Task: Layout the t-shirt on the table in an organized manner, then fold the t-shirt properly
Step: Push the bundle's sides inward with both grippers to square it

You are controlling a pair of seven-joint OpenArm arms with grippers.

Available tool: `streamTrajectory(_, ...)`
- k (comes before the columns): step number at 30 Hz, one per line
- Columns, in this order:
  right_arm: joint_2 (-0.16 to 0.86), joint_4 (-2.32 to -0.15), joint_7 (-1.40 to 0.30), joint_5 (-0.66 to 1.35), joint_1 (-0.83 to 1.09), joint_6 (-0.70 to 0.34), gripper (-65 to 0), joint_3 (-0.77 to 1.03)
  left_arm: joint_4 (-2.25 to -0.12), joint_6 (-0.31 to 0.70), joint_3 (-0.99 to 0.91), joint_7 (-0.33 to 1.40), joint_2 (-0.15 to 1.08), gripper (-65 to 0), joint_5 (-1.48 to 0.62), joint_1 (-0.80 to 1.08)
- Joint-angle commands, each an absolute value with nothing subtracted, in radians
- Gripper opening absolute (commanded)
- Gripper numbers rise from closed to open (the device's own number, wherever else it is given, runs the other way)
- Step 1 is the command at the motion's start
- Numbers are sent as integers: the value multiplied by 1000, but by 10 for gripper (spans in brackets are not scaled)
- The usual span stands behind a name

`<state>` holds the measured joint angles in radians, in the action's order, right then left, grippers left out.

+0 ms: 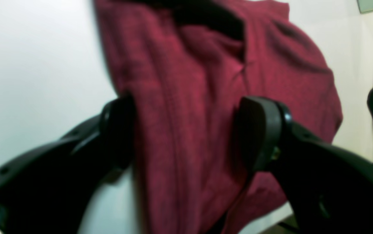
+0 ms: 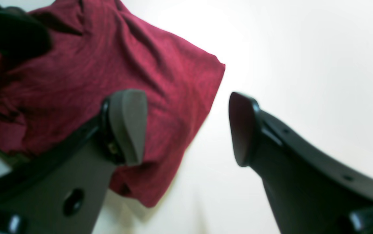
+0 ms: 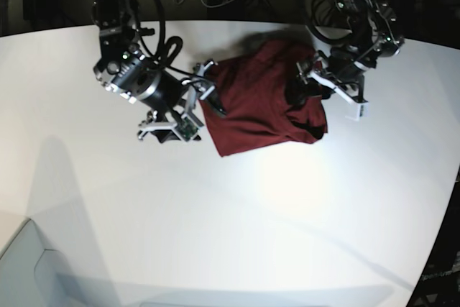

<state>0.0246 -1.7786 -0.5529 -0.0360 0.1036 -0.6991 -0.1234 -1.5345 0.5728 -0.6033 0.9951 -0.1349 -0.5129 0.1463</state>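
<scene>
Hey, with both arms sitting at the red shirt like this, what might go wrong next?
1. The t-shirt lies bunched and wrinkled, so the open left end effector, which straddles a thick fold, may pinch several layers at once.
2. The open right end effector has one finger over the shirt's edge and one over bare table; closing there may catch only a thin hem, or miss.
3. Pulling unevenly could drag the heap instead of spreading it.
</scene>
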Motion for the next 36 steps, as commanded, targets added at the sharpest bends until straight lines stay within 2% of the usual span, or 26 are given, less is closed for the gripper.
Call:
streamTrajectory(1,24,-1799,-532,-16,93,-698,-250,-124,-1540,562,-602,1027,-150,-178,-470,154)
streamTrajectory(7,24,-1799,-533,-16,93,-698,-250,-124,-1535,562,-598,1027,-157,-178,-455,142)
streamTrajectory(18,28,-1799,-533,-16,93,-698,-250,-124,-1267,565,-601,1027,-157,-199,-456,70)
streamTrajectory(21,28,-1799,-533,-18,93,-698,-250,-124,-1239,565,-601,1027,-157,-287,-456,56)
streamTrajectory(25,30,-1799,-530,-18,91,-698,-251,-122,-1218,565,-598,1027,-157,-450,-456,22)
streamTrajectory(31,24,-1801,-529,-18,90,-698,-253,-54,-1171,564,-595,1029,-157,-648,-447,-30)
streamTrajectory(33,25,-1814,-530,-18,90,-698,-253,-30,-1147,564,-585,1035,-143,-650,-447,-50)
streamTrajectory(36,22,-1840,-533,-16,90,-698,-254,30,-1106,564,-453,1029,-76,-650,-447,-87)
